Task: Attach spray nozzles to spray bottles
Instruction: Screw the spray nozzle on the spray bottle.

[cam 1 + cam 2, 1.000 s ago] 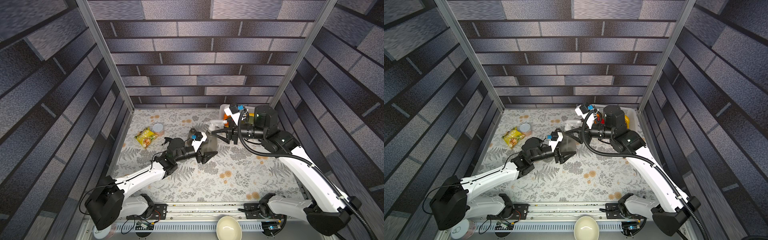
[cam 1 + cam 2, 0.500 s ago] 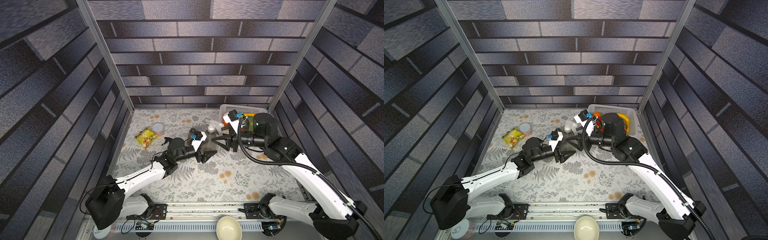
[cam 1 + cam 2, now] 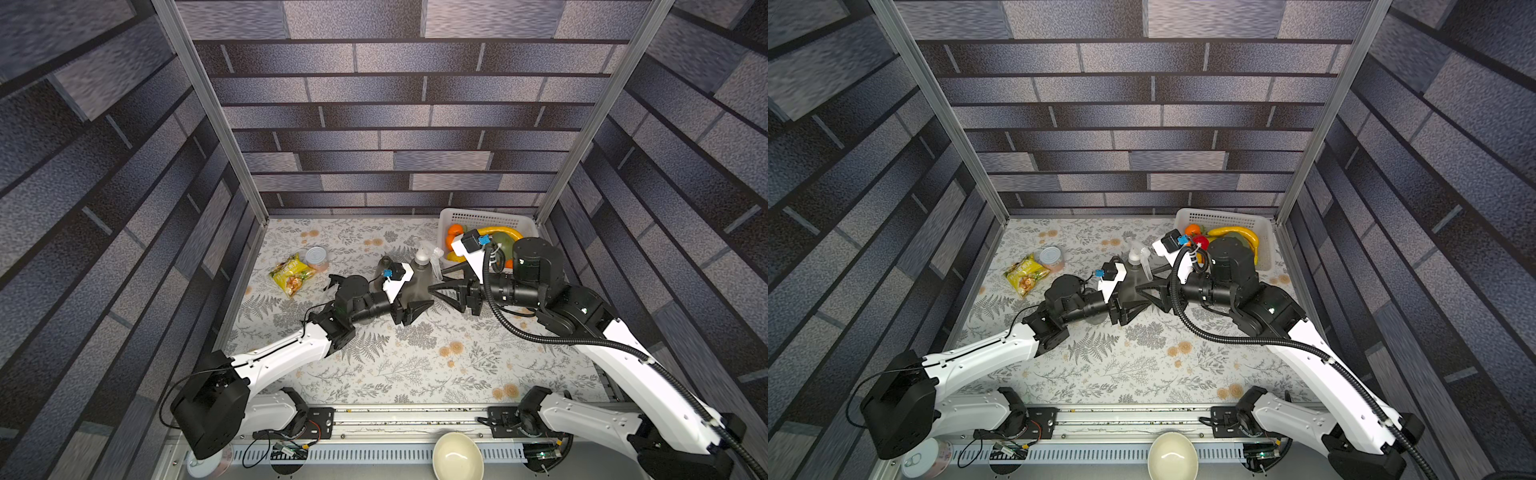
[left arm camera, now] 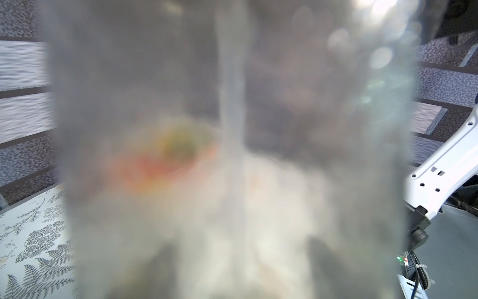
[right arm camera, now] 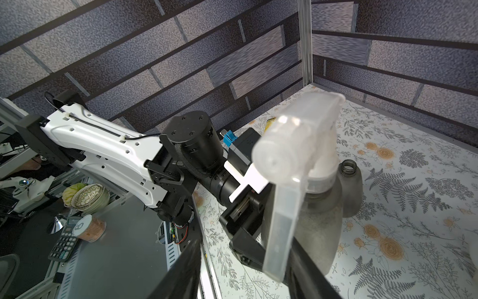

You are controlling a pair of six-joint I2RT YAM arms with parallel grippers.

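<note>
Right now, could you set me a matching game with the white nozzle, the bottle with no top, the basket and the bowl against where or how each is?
1 white nozzle
2 uncapped bottle
3 basket
4 bowl

A holds fruit, far right corner
B neck open
C near edge, off the flowered cloth
D sitting atop the held bottle

Pairs: 1-D, 2-B, 3-A, 4-C

floral-patterned tablecloth (image 3: 415, 365) lies open along the near side; white perforated plastic basket (image 3: 486, 218) blocks the far right corner, yellow snack packet (image 3: 291, 276) and silver-lidded can (image 3: 316, 257) the far left.
</note>
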